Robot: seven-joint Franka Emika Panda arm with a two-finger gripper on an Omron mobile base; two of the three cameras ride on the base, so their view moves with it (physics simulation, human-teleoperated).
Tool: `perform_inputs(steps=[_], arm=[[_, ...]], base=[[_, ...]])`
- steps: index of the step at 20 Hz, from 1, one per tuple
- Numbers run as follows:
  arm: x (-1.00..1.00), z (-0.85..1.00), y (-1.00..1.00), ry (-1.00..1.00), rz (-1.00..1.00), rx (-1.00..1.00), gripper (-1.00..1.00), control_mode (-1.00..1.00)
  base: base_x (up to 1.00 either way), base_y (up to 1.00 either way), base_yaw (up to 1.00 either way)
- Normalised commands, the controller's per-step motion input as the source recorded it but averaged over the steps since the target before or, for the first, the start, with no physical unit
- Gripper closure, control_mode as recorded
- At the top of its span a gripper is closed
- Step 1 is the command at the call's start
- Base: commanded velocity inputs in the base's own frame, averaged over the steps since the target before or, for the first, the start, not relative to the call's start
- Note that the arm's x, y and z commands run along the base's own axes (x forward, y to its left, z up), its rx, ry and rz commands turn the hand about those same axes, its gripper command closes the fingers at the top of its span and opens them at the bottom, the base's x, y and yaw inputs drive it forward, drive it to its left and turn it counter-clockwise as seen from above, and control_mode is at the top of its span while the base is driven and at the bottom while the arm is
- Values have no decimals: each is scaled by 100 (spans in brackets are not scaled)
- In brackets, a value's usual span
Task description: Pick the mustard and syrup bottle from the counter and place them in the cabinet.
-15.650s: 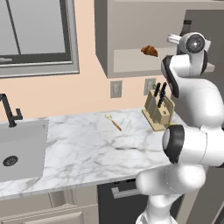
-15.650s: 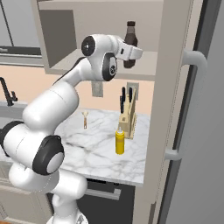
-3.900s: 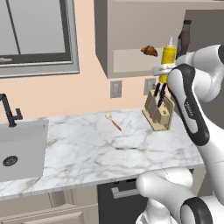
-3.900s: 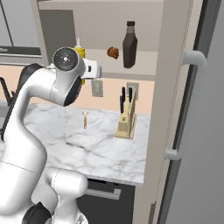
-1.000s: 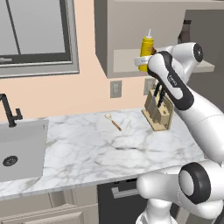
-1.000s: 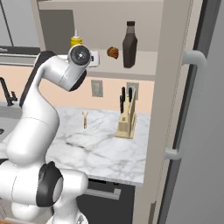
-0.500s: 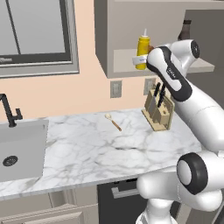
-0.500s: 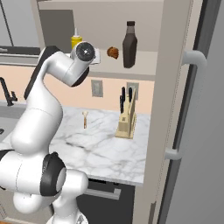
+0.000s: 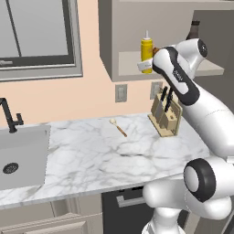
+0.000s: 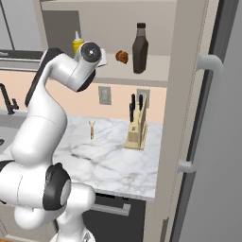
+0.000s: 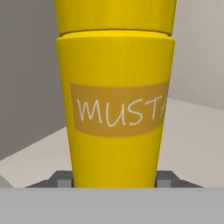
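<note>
Up at the cabinet shelf, your gripper is closed around the lower body of the mustard, which stands upright at the shelf's left end. Further right on that shelf you have a croissant, then the syrup bottle. Below, a knife block sits on the counter.

My own wrist is covering the base of the mustard and most of the syrup bottle. The hand view's top edge is cutting off the mustard's nozzle, and my fingers are barely peeking beside it.
</note>
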Motion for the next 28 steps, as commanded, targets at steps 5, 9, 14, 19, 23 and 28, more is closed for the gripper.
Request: perform_inputs(steps=[5,9,14,19,23,28], arm=[[6,-13,5,-2,0,-10,100,-100],[19,-13,0,-3,0,-5,100,-100],[31,-16,0,-3,0,-3,100,-100],[31,-15,0,-3,0,-1,100,-100],[24,-9,0,-3,0,-1,-100,-100],[3,-3,0,-6,0,0,-100,-100]], base=[[0,0,0],[0,0,0],[0,0,0],[0,0,0],[0,0,0],[0,0,0]])
